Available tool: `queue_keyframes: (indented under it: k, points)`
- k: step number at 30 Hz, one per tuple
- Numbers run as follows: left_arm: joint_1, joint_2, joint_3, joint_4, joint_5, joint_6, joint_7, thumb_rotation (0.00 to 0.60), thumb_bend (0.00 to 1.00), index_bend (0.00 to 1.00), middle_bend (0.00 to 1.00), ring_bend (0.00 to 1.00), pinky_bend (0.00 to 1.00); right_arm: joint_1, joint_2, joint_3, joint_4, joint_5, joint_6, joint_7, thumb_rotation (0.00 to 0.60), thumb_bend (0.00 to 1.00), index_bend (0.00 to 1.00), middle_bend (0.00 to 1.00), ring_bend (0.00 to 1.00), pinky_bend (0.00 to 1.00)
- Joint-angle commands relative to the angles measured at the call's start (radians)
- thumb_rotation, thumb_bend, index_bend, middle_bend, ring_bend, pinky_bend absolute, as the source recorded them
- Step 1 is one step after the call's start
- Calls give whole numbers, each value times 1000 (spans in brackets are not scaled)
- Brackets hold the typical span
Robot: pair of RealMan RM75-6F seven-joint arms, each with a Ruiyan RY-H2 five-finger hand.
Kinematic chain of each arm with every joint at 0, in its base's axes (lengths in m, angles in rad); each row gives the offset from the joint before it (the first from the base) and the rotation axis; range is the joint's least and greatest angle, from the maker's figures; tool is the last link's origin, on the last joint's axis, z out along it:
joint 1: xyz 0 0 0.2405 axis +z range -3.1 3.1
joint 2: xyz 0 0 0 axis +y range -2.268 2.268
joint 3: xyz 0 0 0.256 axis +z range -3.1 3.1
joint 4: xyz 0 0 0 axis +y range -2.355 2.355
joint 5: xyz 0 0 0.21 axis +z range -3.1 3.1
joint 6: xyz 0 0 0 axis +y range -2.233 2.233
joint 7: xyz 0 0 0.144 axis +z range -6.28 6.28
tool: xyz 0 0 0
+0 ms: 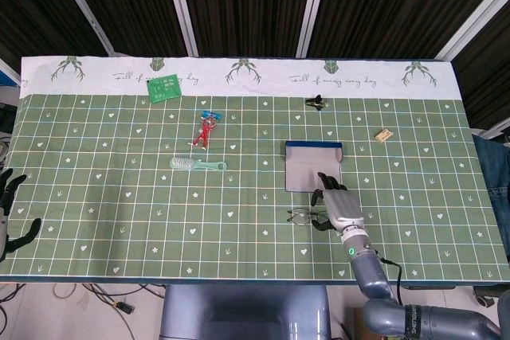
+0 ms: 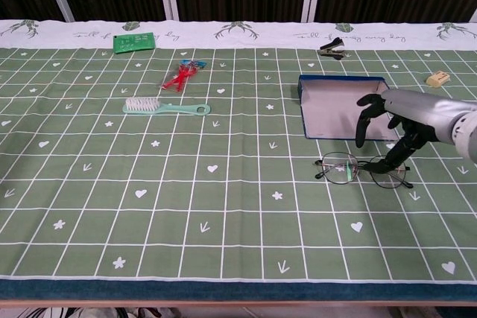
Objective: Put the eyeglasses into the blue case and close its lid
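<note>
Hovering at the lower right of the chest view, the right hand (image 2: 387, 128) is being held over the glasses (image 2: 363, 169), fingers spread and curved down, thumb tip at or just above the right lens; nothing is being grasped yet. The left hand (image 1: 9, 212) is being kept unclenched and empty at the far left edge of the head view. The glasses are lying flat on the cloth, just in front of the open blue case (image 2: 343, 115).

A slip is the likely risk: the thin wire frame is lying flush on the cloth, so closing fingers may push it away or press on a lens rather than lift it. The hand is also being held close to the case's front edge, which could be nudged.

A green grid-patterned cloth (image 2: 223, 206) is covering the table, with a white printed band along the far edge. Dark slatted panels are standing behind it.
</note>
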State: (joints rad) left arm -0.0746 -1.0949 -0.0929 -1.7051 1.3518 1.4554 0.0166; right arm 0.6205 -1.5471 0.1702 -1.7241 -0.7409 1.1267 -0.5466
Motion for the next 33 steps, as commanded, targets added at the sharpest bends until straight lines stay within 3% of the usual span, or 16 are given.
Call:
queue_keyframes:
  k: [1, 33]
  points:
    - [0, 0, 0, 0, 0, 0, 0, 600, 329, 107, 0, 0, 0, 0, -17, -2, 17, -7, 11, 4, 600, 323, 499, 32, 57, 191]
    - [0, 1, -1, -2, -4, -1, 0, 600, 329, 107, 0, 0, 0, 13, -55, -11, 86, 7, -16, 3, 600, 414, 562, 32, 57, 191]
